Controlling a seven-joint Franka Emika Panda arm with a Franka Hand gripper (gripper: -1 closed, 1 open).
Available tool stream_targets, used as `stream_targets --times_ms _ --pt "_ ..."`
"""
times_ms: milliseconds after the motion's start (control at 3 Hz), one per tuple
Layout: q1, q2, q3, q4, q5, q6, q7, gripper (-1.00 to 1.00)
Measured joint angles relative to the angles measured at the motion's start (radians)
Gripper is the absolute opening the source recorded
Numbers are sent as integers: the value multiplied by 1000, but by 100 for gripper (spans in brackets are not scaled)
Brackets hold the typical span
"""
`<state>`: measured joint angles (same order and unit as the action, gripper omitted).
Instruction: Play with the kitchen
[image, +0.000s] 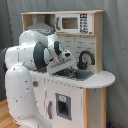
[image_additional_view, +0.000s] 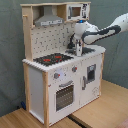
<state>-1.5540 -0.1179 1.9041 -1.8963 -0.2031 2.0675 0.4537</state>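
Kitchen: the kitchen fills the middle of the frame in both exterior views, standing on a wooden floor before a grey curtain.
Upper parts: a grey hood at upper left and a toy microwave at top centre of the second exterior view, with a patterned back below them.
Worktop: the white worktop carries a black-red stovetop, a sink and a black faucet.
Front: an oven door low in the middle of the second exterior view, knobs above it.
Arm: the white arm enters from the right edge of the second exterior view and reaches down toward the sink.
Hand: the hand hangs over the sink, near the faucet; I cannot tell if it is released, clenched or grasping anything.
Handling: likely rigid wood and plastic, and too bulky and heavy to lift whole; only small parts are meant to move.
Where to take hold: the faucet, the knobs or the oven door handle look best, with light force, as such toy fittings could snap or pull loose.
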Motion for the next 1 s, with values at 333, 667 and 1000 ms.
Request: stream_targets --times_ms 333,667,1000 --pt "-30 -41 5 2 72 3 -50 100" --pt "-34 -42 5 2 90 4 -73 100" --pt "-34 -42 6 2 91 4 -73 -100"
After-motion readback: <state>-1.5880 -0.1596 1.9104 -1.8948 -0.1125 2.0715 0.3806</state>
